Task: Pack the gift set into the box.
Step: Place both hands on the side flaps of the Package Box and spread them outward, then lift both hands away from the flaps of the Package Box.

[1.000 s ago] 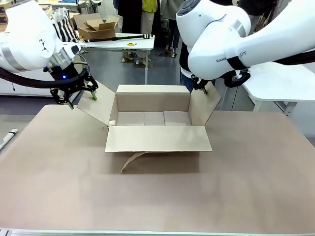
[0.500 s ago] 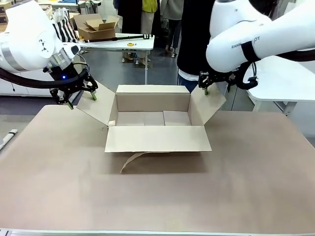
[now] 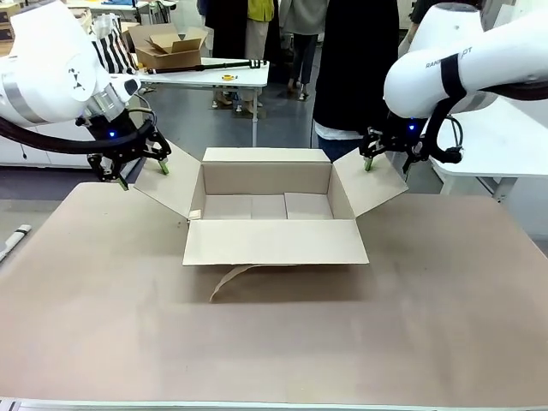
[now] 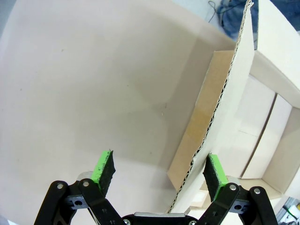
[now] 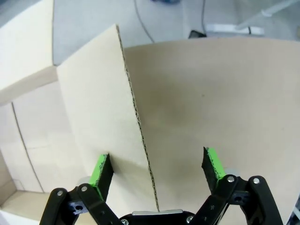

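Front view across the box (image 3: pixel 267 205); both wrist views close above its side flaps.

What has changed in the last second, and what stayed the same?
The right arm swung outward toward picture right, and the right gripper pushed the box's right flap lower and wider. Its jaws stand open astride the flap edge. The left gripper, open astride the left flap, and the box stayed put.
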You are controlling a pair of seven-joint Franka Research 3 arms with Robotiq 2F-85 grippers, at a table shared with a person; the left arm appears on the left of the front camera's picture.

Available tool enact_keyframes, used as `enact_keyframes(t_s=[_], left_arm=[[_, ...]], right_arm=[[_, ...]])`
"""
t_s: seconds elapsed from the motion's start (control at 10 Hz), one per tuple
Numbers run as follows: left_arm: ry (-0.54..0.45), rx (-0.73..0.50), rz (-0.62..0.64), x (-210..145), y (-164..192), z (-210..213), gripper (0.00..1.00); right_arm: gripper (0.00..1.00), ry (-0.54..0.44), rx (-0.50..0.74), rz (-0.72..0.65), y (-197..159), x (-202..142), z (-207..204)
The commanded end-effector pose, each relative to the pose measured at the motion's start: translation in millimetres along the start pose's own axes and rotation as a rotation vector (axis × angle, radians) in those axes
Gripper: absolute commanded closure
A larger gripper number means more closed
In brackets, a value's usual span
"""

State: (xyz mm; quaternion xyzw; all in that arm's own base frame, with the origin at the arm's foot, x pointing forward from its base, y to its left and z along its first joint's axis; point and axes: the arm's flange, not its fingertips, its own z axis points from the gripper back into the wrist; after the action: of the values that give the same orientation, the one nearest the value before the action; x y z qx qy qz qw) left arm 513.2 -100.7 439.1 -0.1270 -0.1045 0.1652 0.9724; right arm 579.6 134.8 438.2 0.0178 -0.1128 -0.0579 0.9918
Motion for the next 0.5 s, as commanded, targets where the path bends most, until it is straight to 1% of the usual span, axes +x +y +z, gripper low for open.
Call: enact_keyframes(t_s=[0.0,0.4], left_arm=[[-0.015,0.021,0.011,-1.4,-0.5,2.1,0.00],[-0.015,0.021,0.011,-1.4,-0.5,2.1,0.00]], right_arm=[[0.00,-0.014,-0.051,0.020,13.1,-2.1,5.6],[0.00,-0.014,-0.051,0.020,13.1,-2.1,5.6]])
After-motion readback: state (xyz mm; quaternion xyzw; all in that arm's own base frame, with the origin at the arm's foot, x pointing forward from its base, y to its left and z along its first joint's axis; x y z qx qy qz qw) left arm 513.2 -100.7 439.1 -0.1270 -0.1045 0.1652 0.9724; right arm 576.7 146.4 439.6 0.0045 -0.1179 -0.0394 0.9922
